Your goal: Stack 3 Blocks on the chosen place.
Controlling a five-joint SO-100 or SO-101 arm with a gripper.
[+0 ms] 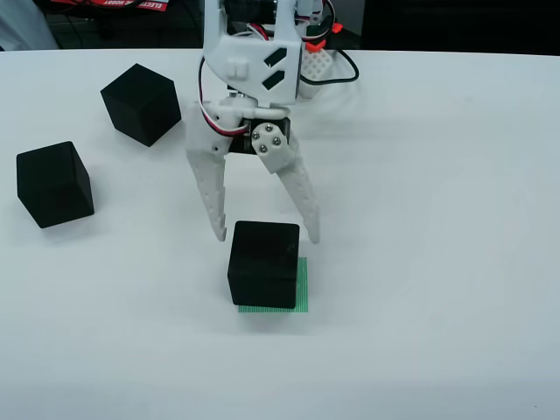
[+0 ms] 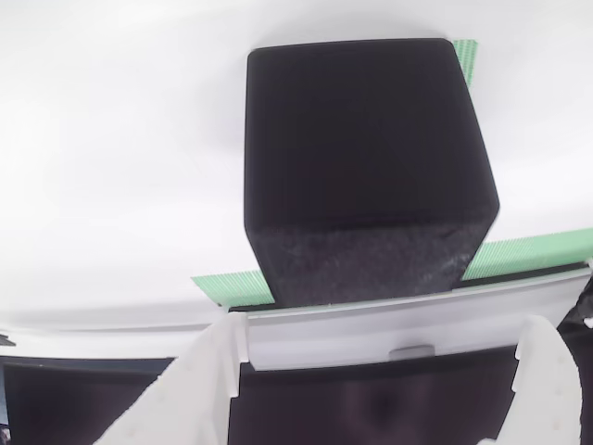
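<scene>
Blocks, three, matte black, on a white table (image 1: pixel 437 262). Seen from the front, going left to right: one cube (image 1: pixel 54 184) well to the left of the gripper (image 1: pixel 265 236), lying loose; a second cube (image 1: pixel 141 103) left of the arm and farther back, turned at an angle; a third cube (image 1: pixel 263 263) just in front of the fingertips, resting on the green square (image 1: pixel 303 284), whose stripes show along its right and front edges. Gripper spread wide, holding nothing, fingers apart from the cube. In the view that rides on the gripper, that cube (image 2: pixel 366 167) covers most of the green patch (image 2: pixel 523 255).
</scene>
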